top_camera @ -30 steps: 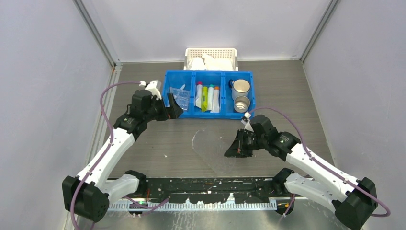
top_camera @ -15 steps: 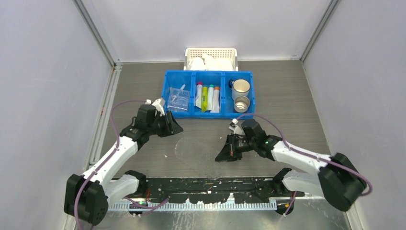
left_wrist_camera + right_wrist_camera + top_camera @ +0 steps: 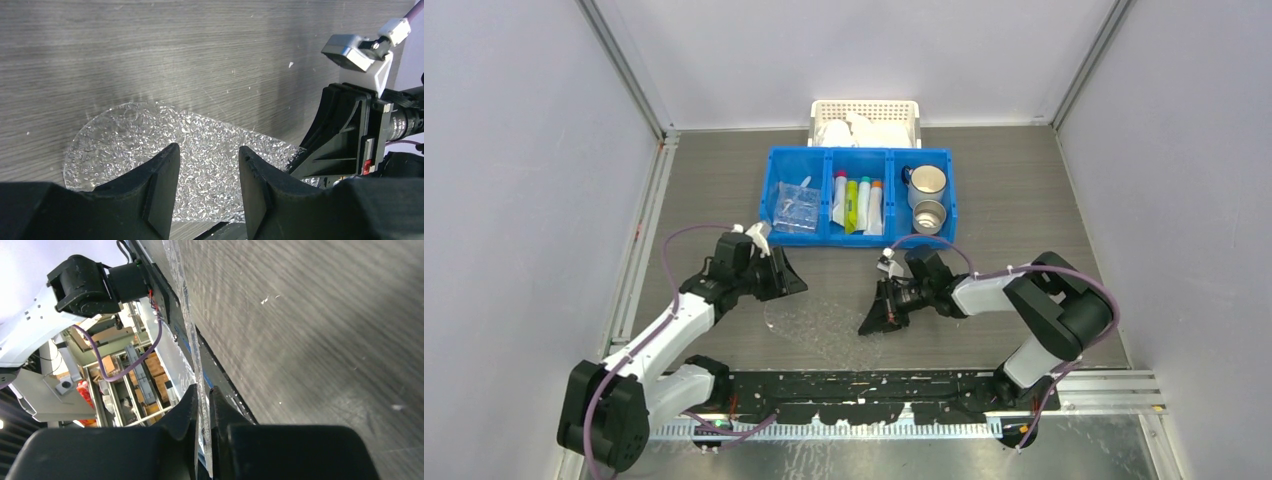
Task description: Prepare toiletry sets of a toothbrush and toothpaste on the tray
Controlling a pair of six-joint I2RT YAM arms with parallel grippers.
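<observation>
The clear, textured tray (image 3: 819, 318) lies on the table between both arms. My right gripper (image 3: 867, 325) is shut on its right edge, and the right wrist view shows the thin tray rim (image 3: 187, 315) pinched between the fingers of that gripper (image 3: 202, 388). My left gripper (image 3: 792, 285) hovers at the tray's left side, open with nothing between its fingers. Its wrist view looks down on the tray (image 3: 150, 135) through the gap of the left gripper (image 3: 207, 147). Wrapped toothbrushes (image 3: 796, 208) and toothpaste tubes (image 3: 859, 203) lie in the blue bin.
The blue three-compartment bin (image 3: 861, 152) stands behind the tray, with two metal cups (image 3: 927, 198) in its right compartment. A white perforated basket (image 3: 865, 108) sits behind it against the back wall. A black rail runs along the near table edge.
The right gripper has carried the tray leftward and down. The left gripper pulled back from the bin toward the tray and its jaws narrowed.
</observation>
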